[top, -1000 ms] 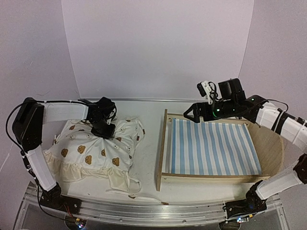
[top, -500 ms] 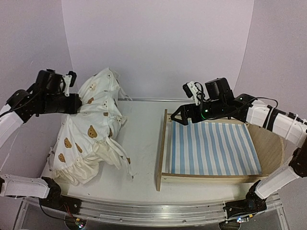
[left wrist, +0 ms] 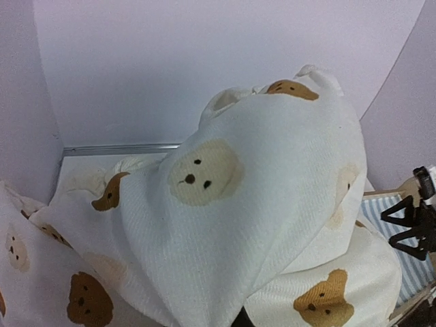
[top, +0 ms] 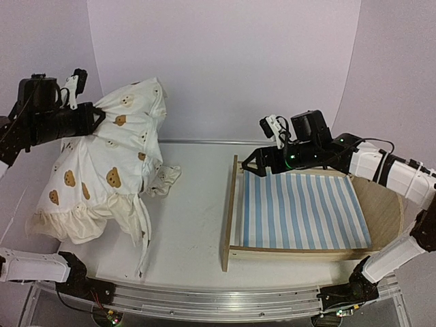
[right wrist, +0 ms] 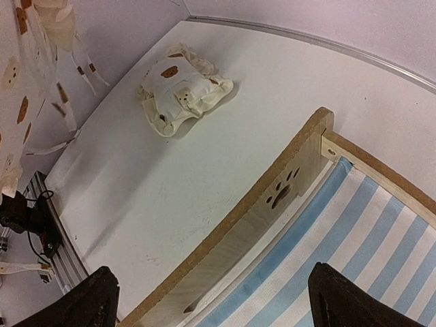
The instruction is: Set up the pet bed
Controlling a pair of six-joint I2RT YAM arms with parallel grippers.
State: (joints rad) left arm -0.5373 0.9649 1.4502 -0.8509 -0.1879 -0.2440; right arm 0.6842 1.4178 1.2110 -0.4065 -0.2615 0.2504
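The pet bed has stayed put on the right half of the bench, while the left claw has hauled the bear-print cushion higher and further left than half a second ago, uncovering a small bear-print pillow. The bed lies flat, its blue-and-white striped base facing up, and its left end board shows a paw-print cutout in the right wrist view. The right claw hovers just above the far left corner of the frame, released, its two fingers spread wide and touching nothing. The pillow rests on the bench left of the bed, apart from it. Beyond it, the left claw is clenched on a bunch of the cushion, which hangs from it over the bench's left side, ties dangling to the near edge.
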